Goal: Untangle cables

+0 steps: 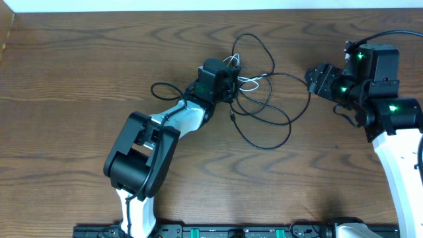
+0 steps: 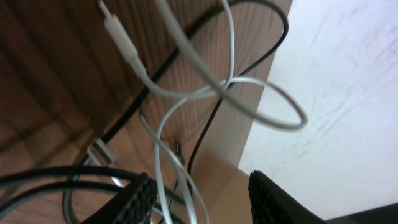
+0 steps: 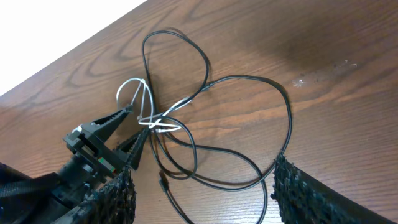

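Note:
The cables lie tangled at the table's middle back: a thin white cable point(image 1: 248, 80) knotted into the wide loops of a thin black cable point(image 1: 277, 116). My left gripper point(image 1: 231, 74) sits at the knot, its jaws apart. In the left wrist view, strands of the white cable point(image 2: 205, 93) run between the fingers point(image 2: 140, 199), close to the left one and not pinched, with the black cable point(image 2: 161, 68) behind. My right gripper point(image 1: 310, 79) hovers open at the right edge of the black loops. Its wrist view shows the black cable point(image 3: 289, 118), the white cable point(image 3: 134, 81) and the left gripper point(image 3: 134, 127).
The wooden table point(image 1: 66, 66) ends just behind the tangle, with a white surface point(image 2: 342, 93) beyond the edge. A white plug end point(image 2: 115, 28) lies on the wood. The left arm's body point(image 1: 142, 155) stretches across the front left, the right arm point(image 1: 396, 132) along the right side.

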Available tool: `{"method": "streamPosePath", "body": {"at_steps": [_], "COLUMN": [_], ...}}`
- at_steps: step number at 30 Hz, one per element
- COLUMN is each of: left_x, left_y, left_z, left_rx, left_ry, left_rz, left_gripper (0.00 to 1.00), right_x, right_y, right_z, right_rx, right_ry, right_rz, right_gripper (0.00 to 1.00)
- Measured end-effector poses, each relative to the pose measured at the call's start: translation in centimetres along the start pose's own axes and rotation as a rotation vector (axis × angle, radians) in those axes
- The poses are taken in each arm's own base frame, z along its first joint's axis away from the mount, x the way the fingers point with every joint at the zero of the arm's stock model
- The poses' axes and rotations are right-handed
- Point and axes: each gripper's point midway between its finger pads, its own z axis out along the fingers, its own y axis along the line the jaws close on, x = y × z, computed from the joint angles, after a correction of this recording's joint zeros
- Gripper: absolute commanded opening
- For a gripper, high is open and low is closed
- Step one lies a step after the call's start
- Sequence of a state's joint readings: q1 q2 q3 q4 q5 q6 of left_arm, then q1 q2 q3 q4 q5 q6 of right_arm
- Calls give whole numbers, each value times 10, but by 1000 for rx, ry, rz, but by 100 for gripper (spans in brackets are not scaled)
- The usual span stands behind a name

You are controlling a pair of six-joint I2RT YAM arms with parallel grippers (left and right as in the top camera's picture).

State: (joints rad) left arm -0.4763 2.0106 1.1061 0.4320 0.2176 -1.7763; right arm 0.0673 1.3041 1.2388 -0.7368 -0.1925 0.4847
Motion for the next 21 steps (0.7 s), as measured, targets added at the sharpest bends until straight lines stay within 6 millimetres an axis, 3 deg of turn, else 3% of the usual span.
{"method": "streamPosePath", "body": {"at_steps": [9,14,21], "left_x": [-1,-3,3], "left_y": [-8,-8,-6], "left_z": [1,0,1], "left_rx": [41,44,46], "left_ry": [-40,-53,-62], "left_rz": [11,11,20], "left_gripper": [20,21,30], "right_x": [1,1,1], "right_y": [-1,-1,-1], "right_z": [0,0,0], "right_rx": [5,6,7], "right_ry": [4,4,4], "right_rz": [1,1,1], "right_gripper": [69,69,69]}}
